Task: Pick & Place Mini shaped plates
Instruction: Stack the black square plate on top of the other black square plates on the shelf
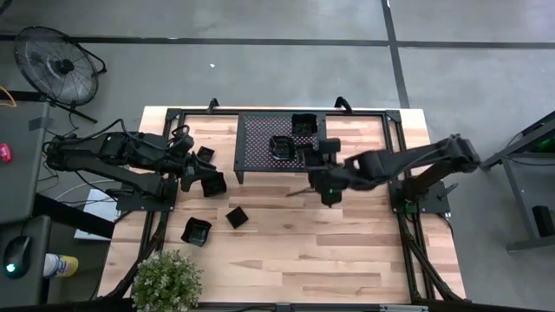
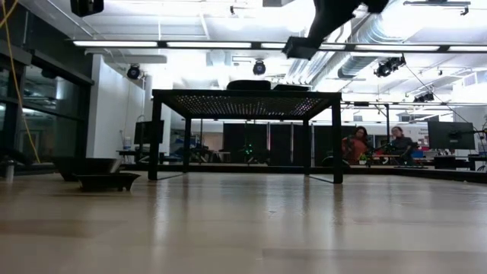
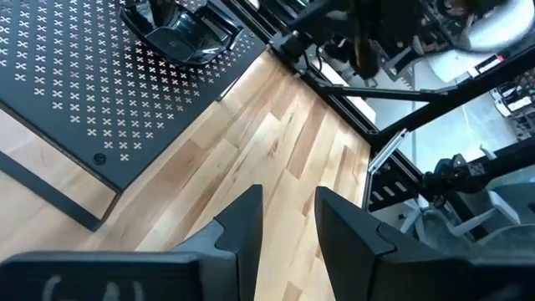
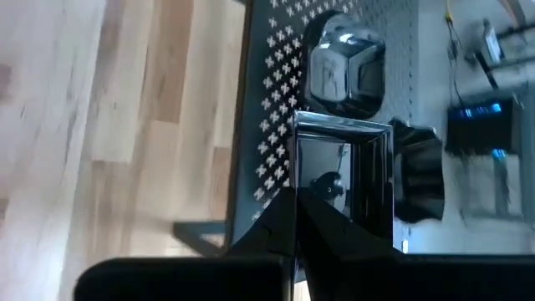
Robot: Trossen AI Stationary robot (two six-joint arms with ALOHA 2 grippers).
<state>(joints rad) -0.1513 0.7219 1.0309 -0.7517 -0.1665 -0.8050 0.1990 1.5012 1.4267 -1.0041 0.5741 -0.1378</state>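
Note:
The mini shaped plates are small glossy black dishes. Several sit on the wooden table near my left arm: one (image 1: pixel 212 184), one (image 1: pixel 205 155), one (image 1: pixel 236 217) and one (image 1: pixel 196 230). Others rest on the black perforated rack (image 1: pixel 260 143), including one (image 1: pixel 303 124) and a rounded one (image 4: pixel 343 63). My right gripper (image 4: pixel 298 219) is over the rack's near right part and is shut on a square plate (image 4: pixel 343 167). My left gripper (image 3: pixel 288 221) is open above bare wood at the table's left, its fingers pointing toward the rack. My right gripper pinches the square plate by its rim (image 4: pixel 303 188), at one side near a corner. The plate stands out beyond the fingertips, its glossy inside facing the wrist camera. It is held over the rack's perforated top; the low view shows the gripper (image 2: pixel 319 23) well above the rack.
The rack (image 2: pixel 243 99) stands on legs at the table's far middle, with open room beneath. A potted plant (image 1: pixel 165 279) sits at the near left corner. A black frame (image 1: pixel 403 208) runs along the table's edges. The table's near middle is bare wood. People sit in the room beyond (image 2: pixel 358 144).

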